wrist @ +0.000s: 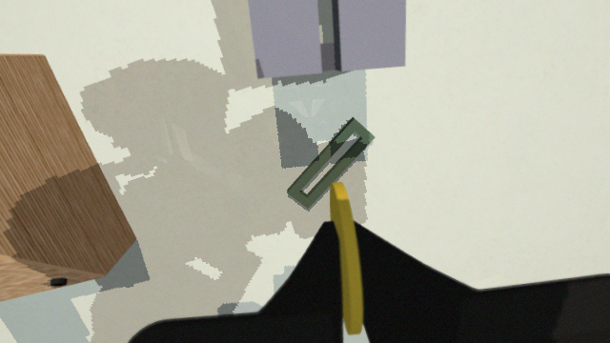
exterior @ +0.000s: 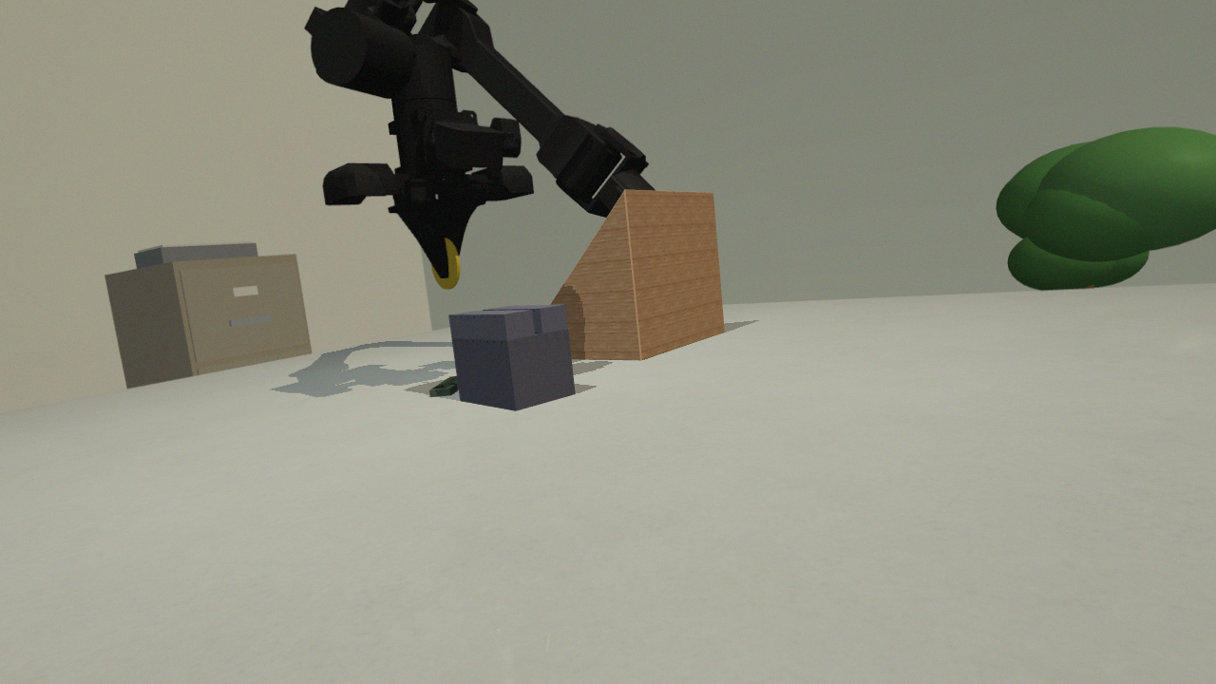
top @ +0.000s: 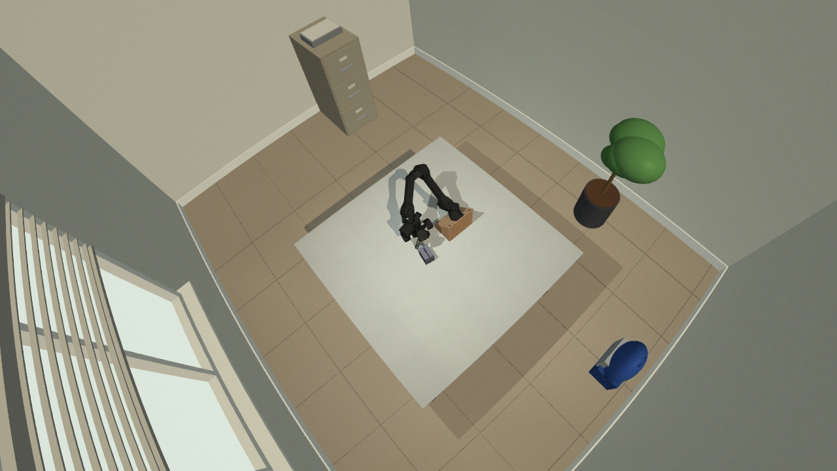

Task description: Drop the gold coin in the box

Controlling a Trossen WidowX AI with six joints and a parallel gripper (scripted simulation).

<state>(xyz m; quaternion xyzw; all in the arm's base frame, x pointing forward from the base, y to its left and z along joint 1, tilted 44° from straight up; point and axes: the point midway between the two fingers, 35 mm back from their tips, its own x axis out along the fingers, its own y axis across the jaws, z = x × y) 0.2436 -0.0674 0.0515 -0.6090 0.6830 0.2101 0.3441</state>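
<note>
gripper (exterior: 444, 255) pinching gold coin (exterior: 446, 265), no writing

Floor: tan square tiles (top: 514, 421), pale skirting along walls | Walls: beige (top: 175, 82) behind cabinet, grey-green (top: 673, 70) elsewhere | Window (top: 157, 375): horizontal slatted blinds (top: 52, 328) partly over it, bright panes | Furniture: beige three-drawer filing cabinet (top: 345, 82) in corner; potted green plant (top: 614, 175); blue object (top: 621, 363) by wall | Work surface: pale square table top (top: 456, 316), shadow on tiles.

Coin (wrist: 347, 257) looked smooth matt gold metal. Box (exterior: 512, 357) was flat matt grey. Holder (wrist: 331, 164) was dull dark green. Block (exterior: 655, 272) showed wood grain. Counter (exterior: 765, 510) looked pale, matt, faintly mottled. Gripper (exterior: 444, 255) was matt black.
</note>
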